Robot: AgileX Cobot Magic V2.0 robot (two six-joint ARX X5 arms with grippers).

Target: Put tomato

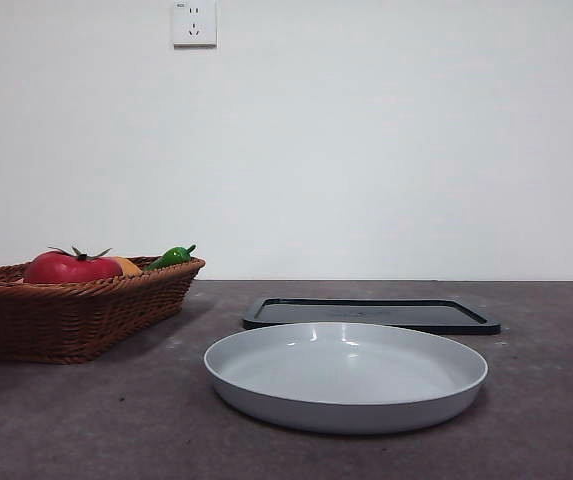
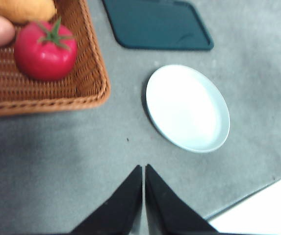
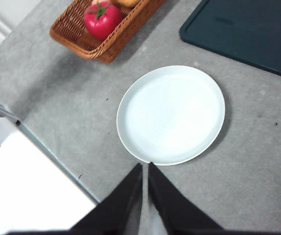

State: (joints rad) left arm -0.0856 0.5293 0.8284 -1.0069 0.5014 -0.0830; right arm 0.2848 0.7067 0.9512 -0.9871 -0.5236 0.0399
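Plain white painted wall [image 1: 386, 140] behind, evenly lit. White square plastic power socket [image 1: 194, 22] mounted at 11 o'clock, near top edge. Grey mottled matte tabletop [image 1: 546, 400] below, faintly speckled, carrying soft shadows.

Front cam sits low, about tabletop height, looking level across the table [image 1: 566, 420] at a white wall [image 1: 386, 140], with the plate [image 1: 346, 375] close and big. Both wrist cams look down from well above. The left one has its closed left gripper [image 2: 143, 169] in frame, with the basket [image 2: 89, 93] and tomato [image 2: 45, 50] far beyond the fingertips. The right one has the plate's rim just past the closed right gripper [image 3: 145, 165]. All three views share the plate, basket, tomato and dark tray [image 1: 371, 314].
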